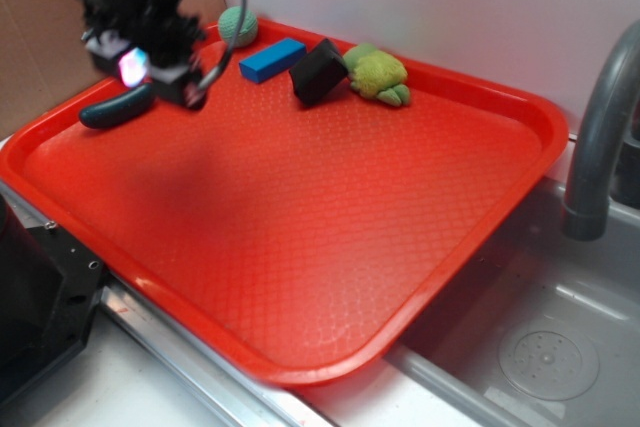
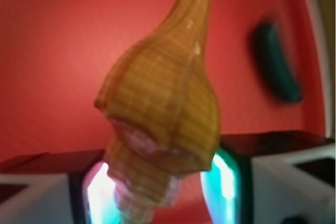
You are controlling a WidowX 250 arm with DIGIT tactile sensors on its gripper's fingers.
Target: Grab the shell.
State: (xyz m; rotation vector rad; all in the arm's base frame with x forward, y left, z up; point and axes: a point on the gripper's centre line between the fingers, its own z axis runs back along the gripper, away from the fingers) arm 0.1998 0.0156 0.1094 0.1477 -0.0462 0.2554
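Wrist view: the shell fills the middle of the picture, tan-orange and ridged, its long pointed tip running up toward the top edge and its knobby spiral end down between the two lit pads. The jaws are closed on the shell, one pad touching each side of its lower part. Behind it lies the red tray, out of focus, and to the right on the tray a dark green curved object, blurred.

In the exterior view the gripper hangs above the far left corner of the tray, with a glowing pad showing at its tip; the shell itself cannot be made out there, hidden by the black arm. A shadow falls on the tray below and in front of the gripper. Just beside the gripper's left, the dark green curved object lies on the tray.

Along the tray's far edge sit a green ball, a blue block, a black block tilted up on one edge, and a green plush toy touching the black block. A grey tap rises over a metal sink at the right.
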